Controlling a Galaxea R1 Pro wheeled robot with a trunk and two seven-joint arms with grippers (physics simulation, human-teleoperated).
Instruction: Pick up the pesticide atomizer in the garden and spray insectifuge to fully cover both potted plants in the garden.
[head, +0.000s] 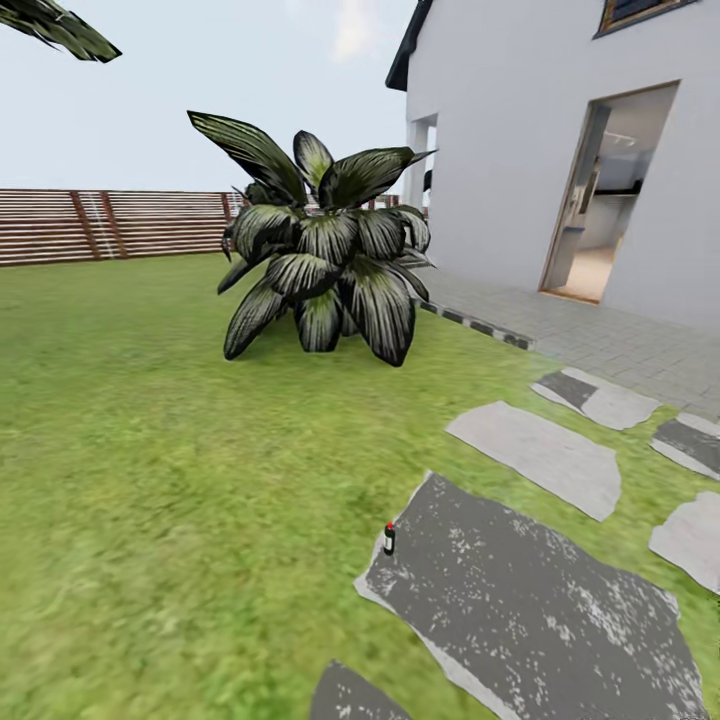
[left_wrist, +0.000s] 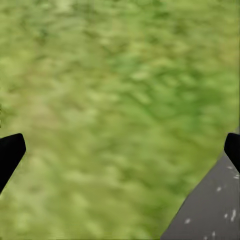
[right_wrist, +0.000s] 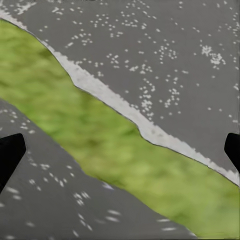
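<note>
The pesticide atomizer (head: 389, 538), a tiny dark bottle with a red top and a pale band, stands upright in the head view at the left edge of a large dark grey stepping stone (head: 530, 610), where stone meets lawn. One potted plant is in view, and leaf tips of the other show at the top left. In the left wrist view my left gripper (left_wrist: 120, 152) is open, its dark fingertips (left_wrist: 10, 152) wide apart over blurred grass, with a corner of stone nearby. My right gripper (right_wrist: 120, 152) is open too, its fingertips (right_wrist: 10, 155) spread above a grass strip between two speckled grey stones. Nothing is held.
A big striped dark-leaved potted plant stands on the lawn ahead. Several paler stepping stones (head: 535, 455) lead right toward a paved strip (head: 600, 340) along the white house with an open doorway (head: 605, 195). A brown slatted fence (head: 110, 225) closes the far left.
</note>
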